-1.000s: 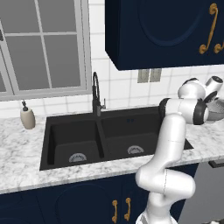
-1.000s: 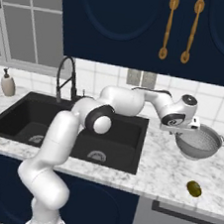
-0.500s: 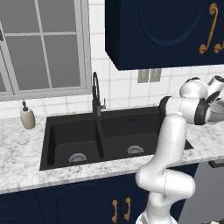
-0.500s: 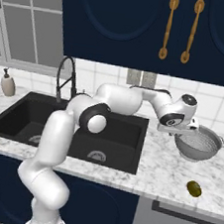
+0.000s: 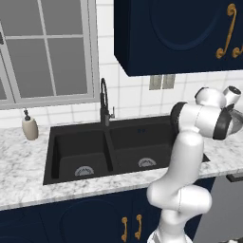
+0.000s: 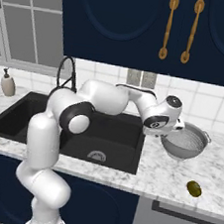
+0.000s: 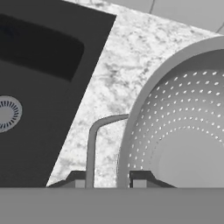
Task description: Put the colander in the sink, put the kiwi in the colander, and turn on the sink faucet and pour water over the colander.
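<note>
You see the marble counter (image 6: 161, 173) carrying everything, and the sink (image 6: 105, 138), a black double basin, is set into it on the left of the gripper (image 7: 105, 183); in the hand view one basin with its round metal drain (image 7: 8, 113) lies on the left of the finger tips. The arm (image 6: 105, 100) reaches from the base across the sink to the right side. The sink faucet (image 5: 104, 102), dark and arched, stands behind the sink at the divider between the two basins, well apart from the gripper, and you see no stream under its spout. The colander (image 6: 185, 142) is at the gripper, above the counter just right of the sink, tilted; from these views you cannot tell if it touches the counter. In the hand view its dotted bowl opens to the right of the tips, and its thin loop handle (image 7: 94, 140) sticks out to the left and comes down between the two dark fingertips (image 7: 139, 178). The jaws are clenched with the rim and handle of the colander between them, so the gripper is grasping the colander. The beige soap bottle (image 5: 30, 127) stands far left of the sink by the window. The kiwi (image 6: 193, 188) lies on the counter near its front edge, in front of the colander and apart from it.
</note>
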### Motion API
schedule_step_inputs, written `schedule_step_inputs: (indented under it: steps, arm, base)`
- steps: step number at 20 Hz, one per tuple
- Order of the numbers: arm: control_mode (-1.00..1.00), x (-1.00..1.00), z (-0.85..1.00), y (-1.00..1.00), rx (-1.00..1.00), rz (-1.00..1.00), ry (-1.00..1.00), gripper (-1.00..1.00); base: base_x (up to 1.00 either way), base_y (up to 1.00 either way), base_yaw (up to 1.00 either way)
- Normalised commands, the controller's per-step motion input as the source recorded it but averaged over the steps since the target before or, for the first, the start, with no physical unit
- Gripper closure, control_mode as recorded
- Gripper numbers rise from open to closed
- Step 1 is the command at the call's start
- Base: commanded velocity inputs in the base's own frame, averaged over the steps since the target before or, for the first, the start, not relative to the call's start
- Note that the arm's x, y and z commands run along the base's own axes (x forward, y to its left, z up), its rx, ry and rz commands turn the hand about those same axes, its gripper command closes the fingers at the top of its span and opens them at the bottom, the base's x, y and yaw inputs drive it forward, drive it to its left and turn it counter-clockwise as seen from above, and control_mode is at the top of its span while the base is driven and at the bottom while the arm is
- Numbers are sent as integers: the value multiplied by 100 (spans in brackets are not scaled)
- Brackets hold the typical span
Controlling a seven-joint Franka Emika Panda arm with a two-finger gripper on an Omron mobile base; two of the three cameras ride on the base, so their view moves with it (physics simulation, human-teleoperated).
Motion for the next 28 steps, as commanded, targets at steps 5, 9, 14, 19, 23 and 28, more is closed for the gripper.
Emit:
schedule_step_inputs:
  steps: [5, 9, 14, 19, 23, 28]
  arm:
    - [-100, -42, 27, 46, -1, 17, 0, 100]
    - [-100, -41, 21, 46, -1, 18, 0, 100]
    - [-100, -43, 25, 52, -2, 18, 0, 100]
    - [-100, -38, 25, 68, -2, 21, 0, 100]
    - [-100, -37, 20, 82, -3, 22, 2, 100]
    - [-100, -37, 21, 85, -4, 20, 5, 100]
  base:
    - [0, 0, 0]
    - [0, 0, 0]
    - [0, 0, 0]
    - [0, 0, 0]
    - [0, 0, 0]
    - [0, 0, 0]
